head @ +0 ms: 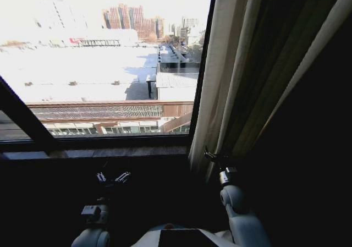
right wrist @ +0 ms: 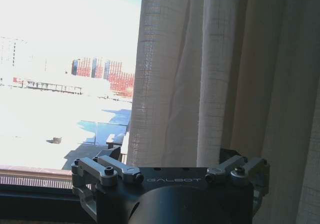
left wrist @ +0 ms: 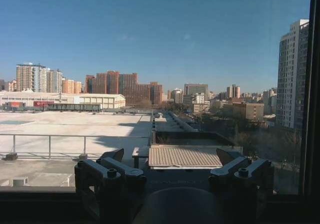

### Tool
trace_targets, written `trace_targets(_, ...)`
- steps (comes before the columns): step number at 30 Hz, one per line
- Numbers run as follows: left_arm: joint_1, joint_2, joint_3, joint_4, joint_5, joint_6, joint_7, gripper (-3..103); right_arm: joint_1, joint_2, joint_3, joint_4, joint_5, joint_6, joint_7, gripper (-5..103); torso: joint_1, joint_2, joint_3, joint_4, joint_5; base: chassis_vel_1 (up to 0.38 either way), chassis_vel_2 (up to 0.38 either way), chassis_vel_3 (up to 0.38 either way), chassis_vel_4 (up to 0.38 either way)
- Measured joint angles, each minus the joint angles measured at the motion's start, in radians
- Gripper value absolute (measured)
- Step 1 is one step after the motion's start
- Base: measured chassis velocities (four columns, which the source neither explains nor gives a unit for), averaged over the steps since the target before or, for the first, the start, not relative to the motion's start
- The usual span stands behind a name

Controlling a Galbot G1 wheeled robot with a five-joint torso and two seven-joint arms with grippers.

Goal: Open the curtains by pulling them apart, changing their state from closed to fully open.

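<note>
Reaching up at our right, our right gripper (head: pixel 209 157) spreads its jaws wide just at the gathered curtain (head: pixel 231 76), without gripping it. Our left gripper (head: pixel 113 177), also wide open, hangs low before the bare window (head: pixel 110 54), well apart from the fabric

A cream curtain panel (head: pixel 231 76) hangs bunched at the right of the window, its pleats running down to the dark sill (head: pixel 93 152). The right gripper (head: pixel 211 157) is raised partway up the panel. The left gripper (head: pixel 112 177) sits low and near, fingers spread, below the sill. Rooftops and distant red buildings (head: pixel 132 18) fill the bare glass on the left.
</note>
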Motion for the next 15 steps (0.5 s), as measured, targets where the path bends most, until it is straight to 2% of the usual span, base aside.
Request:
trace_targets(7, 0.002, -0.002, 0.004, 0.006, 0.002, -0.009, 0.001, 100, 0.004, -0.001, 0.001, -0.012, -0.018, 0.002, -0.005, 100, 0.000, 0.000, 0.000, -0.0001, 0.0016, 0.021, 0.002, -0.007, -0.007)
trace_targets(15, 0.003, -0.003, 0.003, 0.009, 0.003, -0.013, 0.001, 100, 0.021, 0.003, 0.001, -0.015, -0.022, -0.002, -0.015, 100, 0.000, 0.000, 0.000, 0.0001, 0.0004, -0.022, -0.026, 0.021, 0.024)
